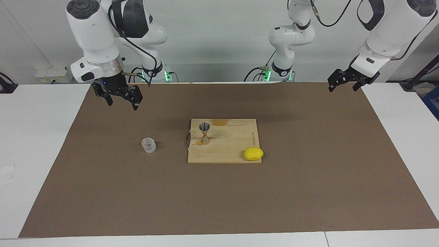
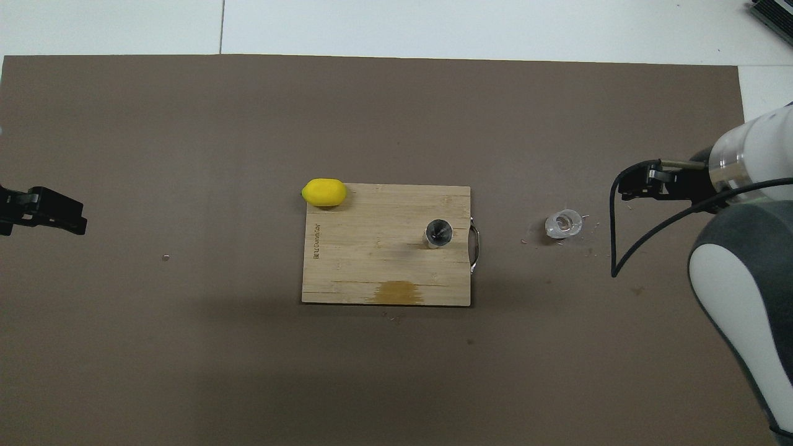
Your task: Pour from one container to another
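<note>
The right gripper has its jaws spread wide and holds nothing; it hangs over bare brown mat toward the right arm's end of the table, with the glass tumbler on the mat below it, at about 5 o'clock from it in the facing view and well apart; the left gripper also has its jaws apart and grips nothing, raised over the mat's edge at the left arm's end, waiting.

The tumbler stands upright, mouth up, beside the wooden cutting board, off the board's metal handle; taking the board as a dial in the facing view, the tumbler lies out at 9 o'clock; the silver jigger stands upright on the board near that handle, at about 10 o'clock; 1 yellow lemon rests on the board's corner at about 4 o'clock, farther from the robots than the jigger; a darker stain marks the board's edge at 12 o'clock.
</note>
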Controlling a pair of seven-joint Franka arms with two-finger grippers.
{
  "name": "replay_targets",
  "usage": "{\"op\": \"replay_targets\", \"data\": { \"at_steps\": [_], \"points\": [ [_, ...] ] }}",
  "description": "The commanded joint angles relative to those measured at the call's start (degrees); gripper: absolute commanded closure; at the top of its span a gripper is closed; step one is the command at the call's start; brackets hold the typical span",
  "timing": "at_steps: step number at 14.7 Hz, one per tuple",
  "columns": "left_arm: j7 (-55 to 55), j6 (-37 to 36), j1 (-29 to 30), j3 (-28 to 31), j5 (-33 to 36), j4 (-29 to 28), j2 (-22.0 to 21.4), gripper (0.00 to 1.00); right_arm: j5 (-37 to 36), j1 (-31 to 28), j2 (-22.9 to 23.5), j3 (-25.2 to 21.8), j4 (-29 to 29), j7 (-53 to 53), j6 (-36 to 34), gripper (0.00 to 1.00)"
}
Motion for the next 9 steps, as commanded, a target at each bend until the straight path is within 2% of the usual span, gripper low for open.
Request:
{"op": "replay_targets", "data": {
  "at_steps": [1, 9],
  "points": [
    [-0.06, -0.17, 0.03, -0.04, 0.46, -1.45, -1.39, 0.00, -1.27, -0.13, 0.32, -0.11, 2.15, -1.30, -3.04, 0.00],
    [-0.06, -0.17, 0.03, -0.04, 0.46, -1.45, -1.39, 0.00, -0.30, -0.92, -1.44, -0.81, 1.71, -1.30, -2.97, 0.00]
  ]
}}
